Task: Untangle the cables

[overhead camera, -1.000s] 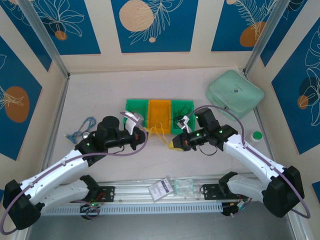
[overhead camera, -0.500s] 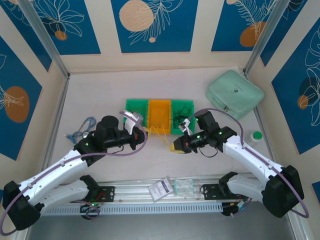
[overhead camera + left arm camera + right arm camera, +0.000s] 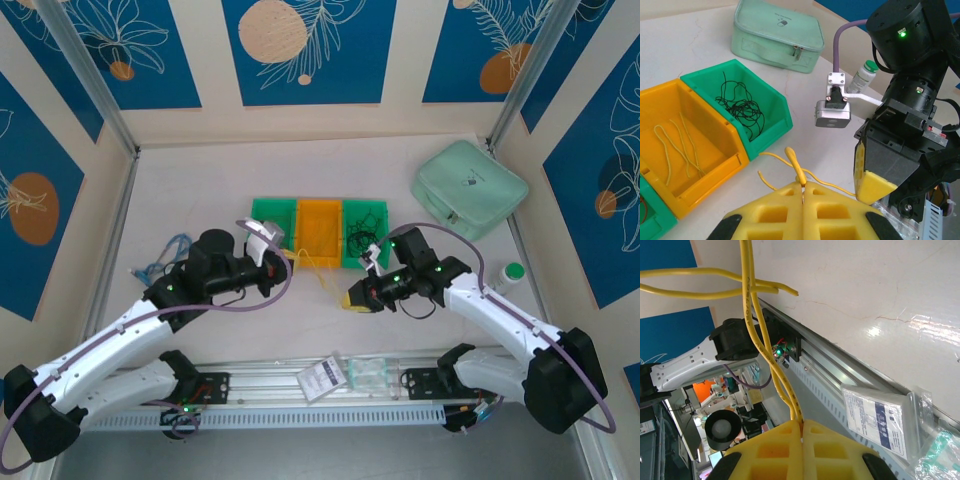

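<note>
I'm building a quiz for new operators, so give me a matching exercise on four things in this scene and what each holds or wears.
1 orange bin
2 green bin nearer the mint case
3 white bottle
4 left gripper

A dark wires inside
B shut on a yellow cable
C green cap
D pale yellow wires inside

Pairs: 1-D, 2-A, 3-C, 4-B.

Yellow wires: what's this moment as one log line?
left gripper: shut on yellow wires | right gripper: shut on yellow wires | task: unfinished
</note>
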